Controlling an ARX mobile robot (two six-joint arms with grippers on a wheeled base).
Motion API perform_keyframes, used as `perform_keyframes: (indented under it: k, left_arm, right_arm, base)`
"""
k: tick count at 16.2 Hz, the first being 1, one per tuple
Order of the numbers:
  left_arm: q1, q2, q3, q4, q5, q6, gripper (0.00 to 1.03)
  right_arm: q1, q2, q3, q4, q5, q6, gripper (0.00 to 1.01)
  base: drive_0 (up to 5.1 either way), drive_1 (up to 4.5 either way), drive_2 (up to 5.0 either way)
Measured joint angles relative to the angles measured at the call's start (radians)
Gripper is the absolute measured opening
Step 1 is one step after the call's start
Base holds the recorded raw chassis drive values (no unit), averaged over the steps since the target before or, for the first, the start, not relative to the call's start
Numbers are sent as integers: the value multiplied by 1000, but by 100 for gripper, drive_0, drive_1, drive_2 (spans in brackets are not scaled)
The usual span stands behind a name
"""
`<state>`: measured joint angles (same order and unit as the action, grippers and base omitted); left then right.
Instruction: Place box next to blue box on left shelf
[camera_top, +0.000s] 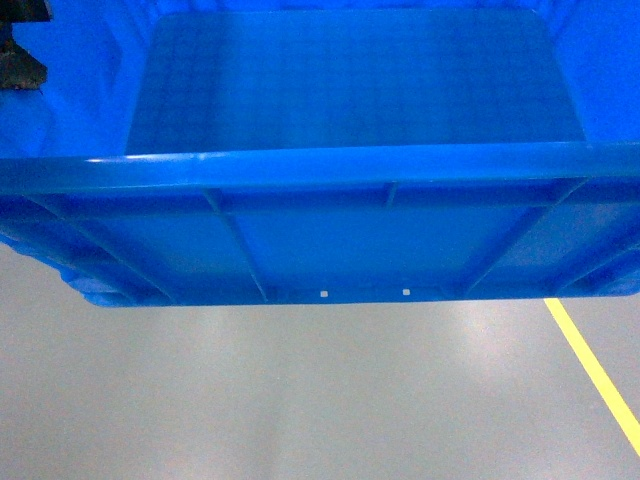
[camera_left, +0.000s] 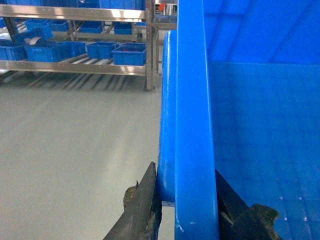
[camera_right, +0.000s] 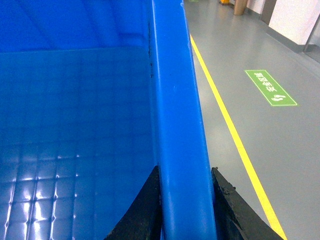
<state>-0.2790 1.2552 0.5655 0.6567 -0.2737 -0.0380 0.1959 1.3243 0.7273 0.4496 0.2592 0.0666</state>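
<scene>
From the head view, the box (camera_top: 350, 215) hung above bare grey floor (camera_top: 300, 400), its near rim level across the frame; a yellow line (camera_top: 595, 370) ran off to the right.

In the left wrist view, the left gripper (camera_left: 187, 210) pinched the box's side wall, 1 finger on each face. Open floor stretched to the left shelf (camera_left: 75, 67), well apart, holding small blue trays (camera_left: 127, 54).

In the right wrist view, the right gripper (camera_right: 185, 210) clamped the opposite rim, beside a green floor sign (camera_right: 271, 87).
</scene>
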Motion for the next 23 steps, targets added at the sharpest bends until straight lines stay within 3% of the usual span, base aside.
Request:
perform_keyframes:
  k: [23]
  left_arm:
    - [0, 0, 0, -2, 0, 1, 18]
  right_arm:
    - [0, -2, 0, -1, 1, -4, 20]
  base:
    - [4, 423, -414]
